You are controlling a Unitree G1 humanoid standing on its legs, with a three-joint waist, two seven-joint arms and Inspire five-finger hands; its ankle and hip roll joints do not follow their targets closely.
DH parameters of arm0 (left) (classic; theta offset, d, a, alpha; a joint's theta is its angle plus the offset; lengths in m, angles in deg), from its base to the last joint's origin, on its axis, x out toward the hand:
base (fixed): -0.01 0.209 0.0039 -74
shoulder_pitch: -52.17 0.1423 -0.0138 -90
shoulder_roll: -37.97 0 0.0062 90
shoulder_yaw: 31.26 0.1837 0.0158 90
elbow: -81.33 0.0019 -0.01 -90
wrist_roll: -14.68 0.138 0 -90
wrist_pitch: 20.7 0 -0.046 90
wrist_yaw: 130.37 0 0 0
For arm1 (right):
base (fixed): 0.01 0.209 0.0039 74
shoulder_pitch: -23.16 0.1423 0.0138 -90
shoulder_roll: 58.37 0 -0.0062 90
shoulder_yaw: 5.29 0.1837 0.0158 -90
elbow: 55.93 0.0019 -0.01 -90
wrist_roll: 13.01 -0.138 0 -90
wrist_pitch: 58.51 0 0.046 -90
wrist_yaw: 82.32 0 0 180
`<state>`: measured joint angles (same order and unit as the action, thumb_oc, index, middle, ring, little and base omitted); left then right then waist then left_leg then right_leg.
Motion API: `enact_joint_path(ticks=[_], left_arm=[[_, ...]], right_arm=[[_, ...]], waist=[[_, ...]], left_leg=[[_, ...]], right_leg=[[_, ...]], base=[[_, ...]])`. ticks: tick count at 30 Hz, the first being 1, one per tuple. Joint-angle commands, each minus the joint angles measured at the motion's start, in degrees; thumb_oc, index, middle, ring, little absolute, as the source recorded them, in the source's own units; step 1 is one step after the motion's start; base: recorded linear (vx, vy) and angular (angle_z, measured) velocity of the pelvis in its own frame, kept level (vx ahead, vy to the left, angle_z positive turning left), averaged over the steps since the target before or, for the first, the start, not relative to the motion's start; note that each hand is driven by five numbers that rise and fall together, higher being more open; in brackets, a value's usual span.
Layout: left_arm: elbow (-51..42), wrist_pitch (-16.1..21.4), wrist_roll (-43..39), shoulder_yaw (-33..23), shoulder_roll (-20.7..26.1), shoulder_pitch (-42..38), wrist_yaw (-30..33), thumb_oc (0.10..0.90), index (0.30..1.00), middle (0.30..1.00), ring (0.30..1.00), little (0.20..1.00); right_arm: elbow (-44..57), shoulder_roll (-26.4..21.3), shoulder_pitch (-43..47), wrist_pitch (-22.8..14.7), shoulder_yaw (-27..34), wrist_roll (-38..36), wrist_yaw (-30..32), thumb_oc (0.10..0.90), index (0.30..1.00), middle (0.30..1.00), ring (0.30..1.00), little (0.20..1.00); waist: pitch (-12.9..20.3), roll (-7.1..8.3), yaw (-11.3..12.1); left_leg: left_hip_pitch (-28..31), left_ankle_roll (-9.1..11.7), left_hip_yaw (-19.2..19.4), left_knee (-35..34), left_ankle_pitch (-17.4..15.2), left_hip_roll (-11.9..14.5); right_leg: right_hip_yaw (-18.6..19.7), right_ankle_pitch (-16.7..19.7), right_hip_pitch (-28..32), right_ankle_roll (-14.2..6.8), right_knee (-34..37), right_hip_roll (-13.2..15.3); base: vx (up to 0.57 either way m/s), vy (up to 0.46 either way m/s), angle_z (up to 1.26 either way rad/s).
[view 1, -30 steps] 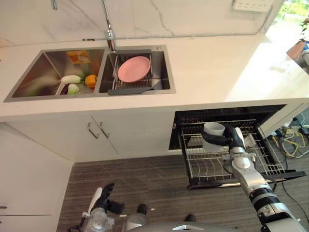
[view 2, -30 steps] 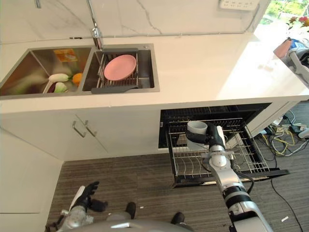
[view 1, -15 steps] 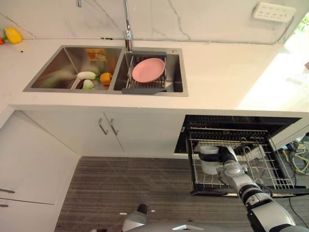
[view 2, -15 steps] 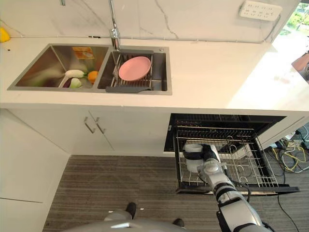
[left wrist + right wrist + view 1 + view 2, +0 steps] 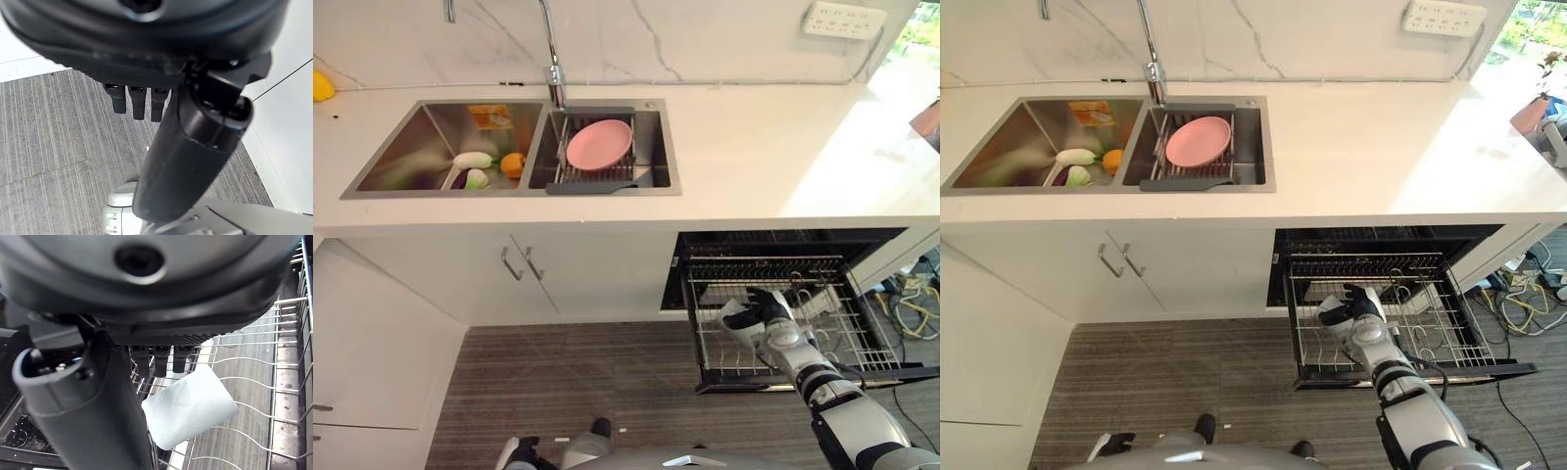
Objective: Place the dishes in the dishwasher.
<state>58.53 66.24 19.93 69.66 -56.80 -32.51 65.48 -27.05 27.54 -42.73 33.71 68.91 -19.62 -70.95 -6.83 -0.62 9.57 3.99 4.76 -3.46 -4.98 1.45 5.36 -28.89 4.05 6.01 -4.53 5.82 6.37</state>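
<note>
A white cup [image 5: 188, 406] lies tilted on the wires of the pulled-out dishwasher rack [image 5: 862, 338], in its left part. My right hand [image 5: 771, 315] is down in the rack right beside the cup [image 5: 736, 319]. In the right wrist view its fingers [image 5: 156, 360] are relaxed and stop short of the cup, with the thumb off to one side. A pink plate [image 5: 599, 144] leans on a dark drying rack in the right sink basin. My left hand [image 5: 1111, 446] hangs low over the floor with straight fingers [image 5: 137, 100] and nothing in it.
The left sink basin [image 5: 416, 147] holds vegetables and a small packet. A tap [image 5: 553, 69] stands behind the sink. White cabinet doors [image 5: 519, 264] are shut left of the dishwasher. Cables [image 5: 911, 304] lie on the floor at the right. The worktop [image 5: 773, 137] has a yellow vegetable at its far left.
The camera has shifted. The cup went from upright in my right hand's grip to lying tilted in the rack, and the fingers have come off it. My left hand hangs lower.
</note>
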Motion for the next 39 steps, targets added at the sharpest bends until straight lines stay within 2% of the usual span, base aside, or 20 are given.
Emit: enact_joint_path(ticks=[1,8,9,10,12,13,14,20,21,23,26,28,32,34,35,36,37,38,39], left_arm=[[3.8,0.0,1.6,2.7,2.3,-2.1,0.7,0.800,0.900,0.900,0.900,0.900],[4.0,-0.4,2.3,2.1,2.4,-2.2,0.5,0.800,0.900,0.900,0.900,0.900],[3.9,-0.8,3.1,1.5,2.5,-2.3,0.5,0.800,0.900,0.900,0.900,0.900],[3.8,-0.7,3.3,1.0,2.5,-2.3,0.6,0.800,0.900,0.900,0.900,0.900],[3.6,-0.9,4.0,0.1,2.5,-2.2,0.5,0.800,0.900,0.900,0.900,0.900],[3.3,-0.8,4.3,-0.7,2.2,-2.5,0.9,0.800,0.900,0.900,0.900,0.900],[3.3,-0.8,4.3,-0.6,2.2,-2.4,0.9,0.800,0.900,0.900,0.900,0.900],[1.7,-0.2,4.6,-3.2,1.5,-1.9,0.9,0.800,0.900,0.900,0.900,0.900],[1.7,-0.2,4.6,-3.2,1.5,-1.9,0.9,0.800,0.900,0.900,0.900,0.900],[0.8,0.1,4.8,-2.9,1.5,-1.2,0.8,0.800,0.900,0.900,0.900,0.900],[-0.2,0.3,4.1,-3.2,1.7,-0.6,0.9,0.800,0.900,0.900,0.900,0.900],[-0.8,0.4,3.7,-3.4,1.8,-0.3,1.0,0.800,0.900,0.900,0.900,0.900],[-2.8,1.3,-0.2,-6.1,1.7,0.9,1.0,0.800,0.900,0.900,0.900,0.900],[-5.2,1.9,0.5,-4.1,2.7,0.6,0.4,0.800,0.900,0.900,0.900,0.900],[-5.6,1.9,1.2,-3.3,2.5,0.2,-0.2,0.800,0.900,0.900,0.900,0.900],[-6.4,1.8,1.5,-2.8,2.2,-0.4,-0.6,0.800,0.900,0.900,0.900,0.900],[-6.4,1.8,1.5,-2.8,2.2,-0.4,-0.6,0.800,0.900,0.900,0.900,0.900],[-8.4,1.8,2.8,-1.7,1.9,-1.4,-0.9,0.800,0.900,0.900,0.900,0.900],[-9.4,1.7,4.2,-1.5,2.0,-1.4,-1.0,0.800,0.900,0.900,0.900,0.900]], right_arm=[[5.5,-0.9,7.3,-3.8,-0.5,-0.4,0.7,0.800,0.900,0.900,0.900,0.900],[16.5,-1.1,4.1,-5.0,0.8,-3.9,0.2,0.800,0.900,0.900,0.900,0.900],[27.5,-1.3,-0.5,-6.5,3.9,-7.9,0.5,0.800,0.900,0.900,0.900,0.900],[33.3,-0.4,-3.7,-8.6,6.5,-12.3,0.6,0.800,0.900,0.900,0.900,0.900],[43.4,0.2,-8.9,-10.9,9.1,-16.2,-0.9,0.800,0.900,0.900,0.900,0.900],[50.8,0.9,-13.1,-13.4,11.1,-19.3,-1.7,0.800,0.900,0.900,0.900,0.900],[51.1,0.9,-13.4,-13.3,11.1,-19.3,-1.7,0.800,0.900,0.900,0.900,0.900],[73.0,0.7,-20.0,-19.4,17.7,-22.6,-4.5,0.800,0.900,0.900,0.900,0.900],[73.3,0.7,-20.2,-19.3,17.8,-22.6,-4.5,0.800,0.900,0.900,0.900,0.900],[77.8,2.8,-21.0,-22.2,18.7,-27.7,-5.7,0.800,0.900,0.900,0.900,0.900],[79.8,3.2,-20.1,-22.8,16.4,-30.6,-7.5,0.800,0.900,0.900,0.900,0.900],[80.5,3.0,-19.4,-22.8,15.5,-30.6,-7.9,0.800,0.900,0.900,0.900,0.900],[81.3,0.8,-15.6,-22.1,13.8,-27.6,-7.6,0.800,0.900,0.900,0.900,0.900],[81.1,0.5,-14.6,-22.6,14.7,-28.0,-7.3,0.800,0.900,0.900,0.900,0.900],[81.5,0.1,-14.9,-22.8,15.6,-27.4,-7.0,0.800,0.900,0.900,0.900,0.900],[81.7,-0.4,-14.8,-22.9,16.6,-26.5,-6.2,0.800,0.900,0.900,0.900,0.900],[81.7,-0.4,-14.8,-22.9,16.6,-26.5,-6.2,0.800,0.900,0.900,0.900,0.900],[81.3,-0.8,-13.5,-23.0,17.2,-24.7,-4.8,0.800,0.900,0.900,0.900,0.900],[81.3,-1.0,-12.6,-22.9,16.8,-23.0,-4.0,0.800,0.900,0.900,0.900,0.900]], waist=[[0.2,3.04,-0.2],[0.1,2.73,-1.3],[-0.1,2.42,-1.9],[-0.2,2.19,-2.4],[-0.3,1.82,-3.1],[-0.2,1.49,-3.7],[-0.1,1.49,-3.7],[-0.2,0.70,-4.7],[-0.1,0.70,-4.7],[0.0,0.46,-4.8],[-0.2,0.44,-4.4],[-0.3,0.45,-4.0],[-1.6,0.29,-1.4],[-3.7,0.49,-0.6],[-4.4,0.60,-1.2],[-4.3,0.42,-2.4],[-4.3,0.42,-2.4],[-3.4,0.13,-5.6],[-3.1,-0.13,-6.1]], left_leg=[[-2.8,1.5,5.1,0.0,1.8,-0.4],[-2.6,1.4,6.1,0.0,1.6,-0.3],[-2.5,1.4,6.3,0.0,1.5,-0.3],[-2.4,1.5,6.5,0.0,1.4,-0.2],[-2.4,1.5,6.5,0.0,1.3,-0.2],[-2.7,1.5,6.6,0.0,1.5,-0.3],[-2.7,1.5,6.5,0.0,1.5,-0.4],[-3.1,1.8,6.4,0.0,1.7,-0.4],[-3.2,1.8,6.4,0.0,1.7,-0.4],[-3.6,2.1,6.1,0.0,2.0,-0.3],[-4.0,2.4,5.9,0.0,2.3,-0.1],[-4.1,2.5,5.8,0.0,2.5,0.0],[-4.9,2.7,4.5,0.0,3.1,0.1],[-10.2,3.0,3.9,5.1,3.4,-0.3],[-13.2,2.8,6.7,8.8,3.1,-0.5],[-16.1,2.3,11.5,11.4,3.5,0.4],[-16.1,2.3,11.5,11.4,3.5,0.4],[-14.9,3.1,24.7,11.9,3.7,6.2],[-13.5,3.3,29.6,10.9,5.0,8.7]], right_leg=[[1.7,-8.4,6.0,-2.5,-0.8,1.1],[2.7,-8.3,5.5,-2.6,-0.8,1.2],[2.8,-8.3,5.5,-2.6,-0.8,1.2],[2.9,-8.5,5.5,-2.6,-0.8,1.2],[2.9,-8.5,5.4,-2.6,-0.8,1.3],[2.8,-8.2,5.2,-2.6,-0.8,1.5],[2.7,-8.2,5.2,-2.6,-0.8,1.5],[2.3,-8.0,4.9,-2.7,-0.8,1.8],[2.2,-8.0,4.9,-2.7,-0.8,1.8],[2.0,-8.0,4.7,-2.7,-0.8,1.8],[1.9,-7.9,4.5,-2.7,-0.8,1.7],[1.8,-7.8,4.4,-2.6,-0.8,1.6],[1.3,-7.8,3.9,-2.6,-0.8,1.4],[0.7,-7.8,2.4,-1.8,-0.8,1.7],[-0.1,-8.2,1.9,-1.5,-0.8,2.1],[-1.4,-8.7,1.4,-1.3,-0.8,2.4],[-1.4,-8.7,1.4,-1.3,-0.8,2.4],[-3.6,-9.4,1.6,-2.1,-0.8,2.9],[-4.1,-8.8,1.6,-2.7,-0.8,3.3]], base=[[0.00,0.004,-0.10],[0.00,0.010,-0.14],[0.00,0.000,0.00],[0.00,0.000,0.00],[0.00,0.000,0.00],[0.00,0.000,0.00],[0.00,0.000,0.00],[0.00,0.000,0.00],[0.00,0.000,0.00],[0.00,0.000,0.00],[-0.02,-0.015,0.03],[-0.04,-0.028,0.03],[-0.05,-0.048,0.08],[-0.22,-0.078,0.28],[-0.23,-0.017,0.85],[-0.13,0.020,1.53],[-0.04,0.052,2.60],[0.01,0.104,1.97],[0.07,0.175,1.37]])
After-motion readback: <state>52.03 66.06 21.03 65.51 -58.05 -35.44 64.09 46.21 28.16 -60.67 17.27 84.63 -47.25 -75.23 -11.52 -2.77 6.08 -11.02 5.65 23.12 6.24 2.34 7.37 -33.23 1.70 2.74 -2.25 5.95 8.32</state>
